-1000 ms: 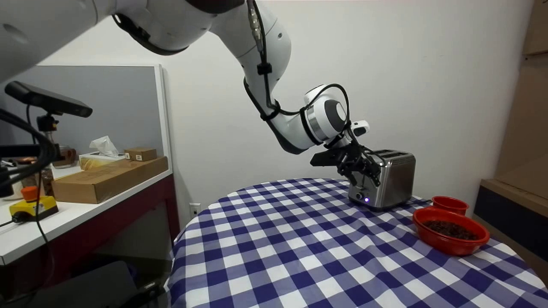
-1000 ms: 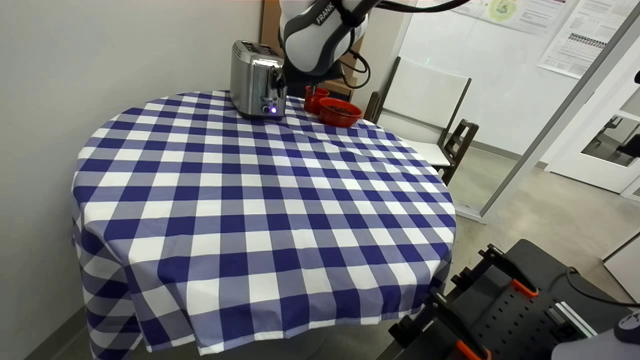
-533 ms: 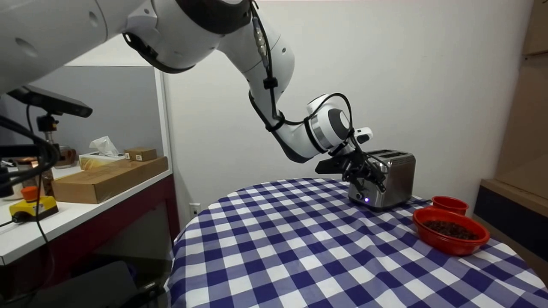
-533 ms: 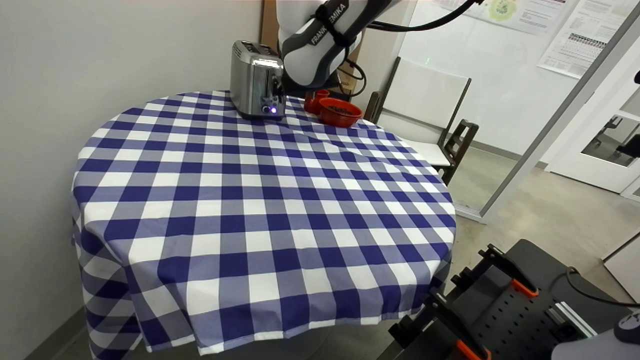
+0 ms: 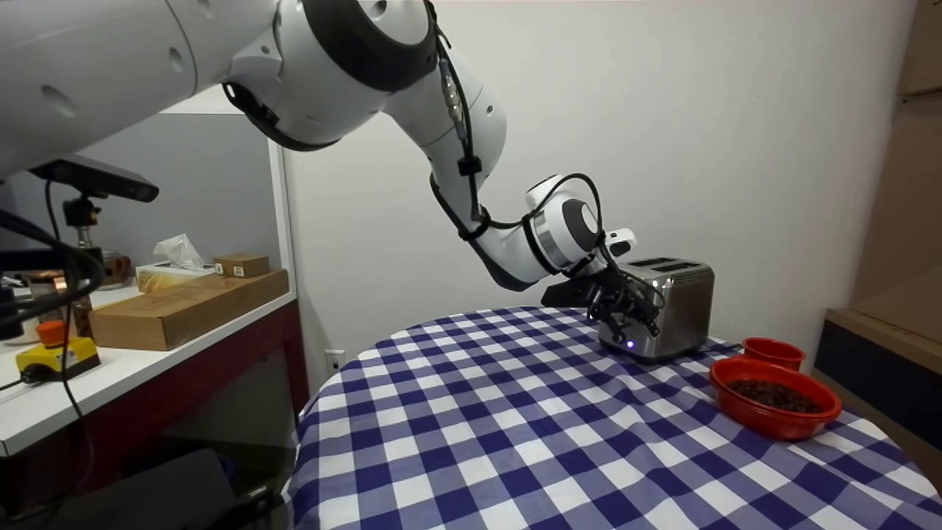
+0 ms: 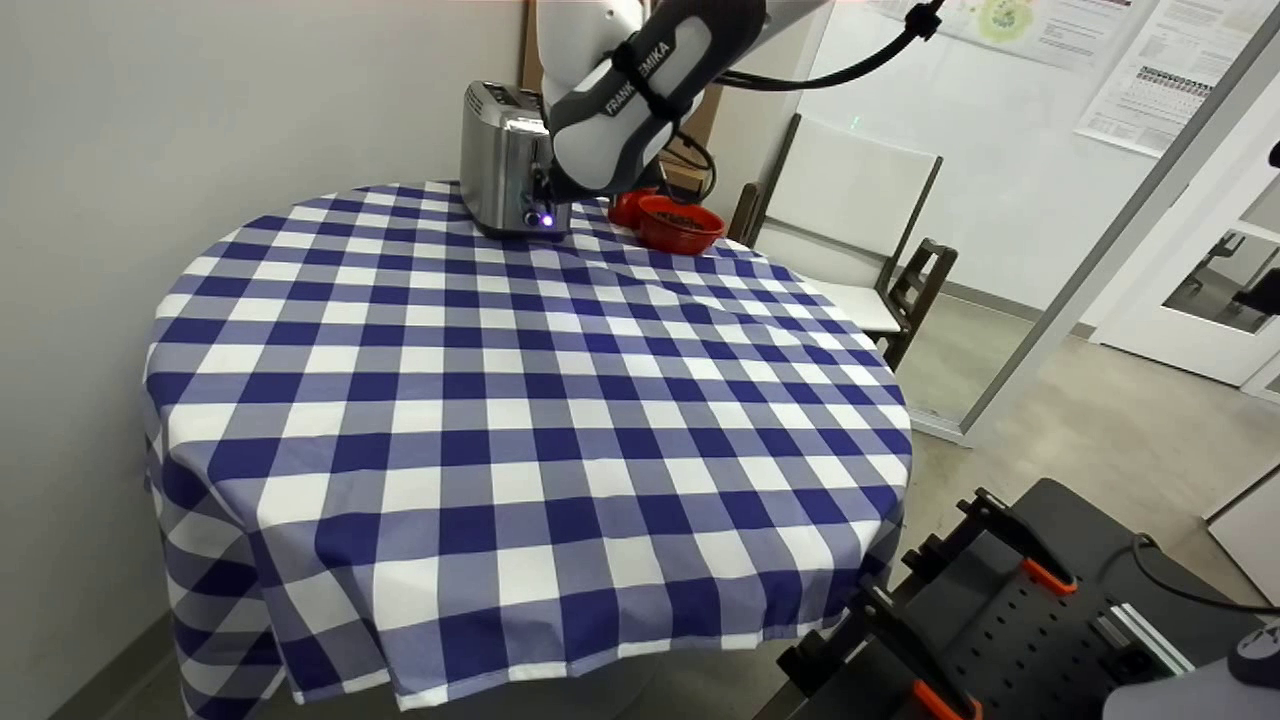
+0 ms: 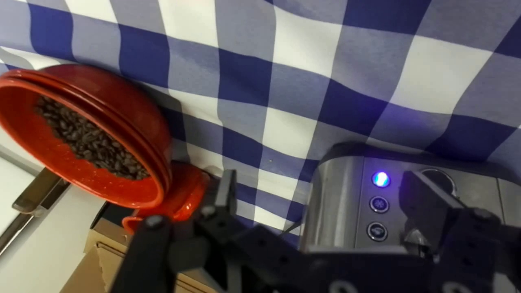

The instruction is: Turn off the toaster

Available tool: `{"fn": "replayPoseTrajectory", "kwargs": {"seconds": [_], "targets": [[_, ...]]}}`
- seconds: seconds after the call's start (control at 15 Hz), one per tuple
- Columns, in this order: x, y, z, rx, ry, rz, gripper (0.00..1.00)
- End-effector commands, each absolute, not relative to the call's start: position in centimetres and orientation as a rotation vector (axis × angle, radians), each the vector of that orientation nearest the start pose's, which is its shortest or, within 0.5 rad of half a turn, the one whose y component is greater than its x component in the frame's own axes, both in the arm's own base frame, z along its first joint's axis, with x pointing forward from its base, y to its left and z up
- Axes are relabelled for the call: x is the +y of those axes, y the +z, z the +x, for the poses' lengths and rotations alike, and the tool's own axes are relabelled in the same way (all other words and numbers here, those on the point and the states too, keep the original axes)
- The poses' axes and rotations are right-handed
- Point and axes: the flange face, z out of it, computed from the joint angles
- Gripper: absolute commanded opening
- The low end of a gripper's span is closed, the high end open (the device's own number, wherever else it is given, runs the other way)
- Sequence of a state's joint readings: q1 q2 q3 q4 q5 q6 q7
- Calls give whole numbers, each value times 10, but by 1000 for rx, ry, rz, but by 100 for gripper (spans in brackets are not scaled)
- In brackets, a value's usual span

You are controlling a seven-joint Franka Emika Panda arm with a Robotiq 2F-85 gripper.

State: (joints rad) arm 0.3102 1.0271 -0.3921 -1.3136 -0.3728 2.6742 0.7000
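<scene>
The silver toaster (image 5: 688, 316) stands at the table's far side in both exterior views (image 6: 492, 165). Its end panel shows in the wrist view (image 7: 336, 199). One round button (image 7: 381, 179) glows blue-violet, with two unlit buttons (image 7: 379, 204) in a column with it. A round dial (image 7: 441, 183) is partly hidden behind a finger. My gripper (image 7: 320, 177) is open and empty, its fingers wide apart in front of the panel. One finger (image 7: 421, 199) overlaps the panel near the dial; I cannot tell whether it touches. The other finger (image 7: 226, 191) is beyond the toaster's side.
A red bowl (image 5: 773, 423) of dark beans and a red cup (image 5: 774, 352) stand beside the toaster. A checkered cloth (image 5: 478, 442) covers the round table. The wall (image 5: 699, 132) is close behind the toaster. A chair (image 6: 850, 200) stands beyond the table.
The arm and gripper have moved down in front of the toaster's end panel, first also slightly rightward in an exterior view. The button light stays lit. The toaster and bowls have not moved.
</scene>
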Motion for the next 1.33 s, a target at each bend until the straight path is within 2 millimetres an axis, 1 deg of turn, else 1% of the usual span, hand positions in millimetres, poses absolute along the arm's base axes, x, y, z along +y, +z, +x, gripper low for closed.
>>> {"fn": "replayPoseTrajectory", "kwargs": {"seconds": [0.0,0.33,0.53,0.93,1.27], "targets": [[37,168,780,400,-941,-3377,100],[22,151,778,403,-922,-3414,100],[18,147,778,412,-923,-3425,100],[21,141,781,451,-958,-3405,100],[24,141,786,467,-998,-3389,100]]}}
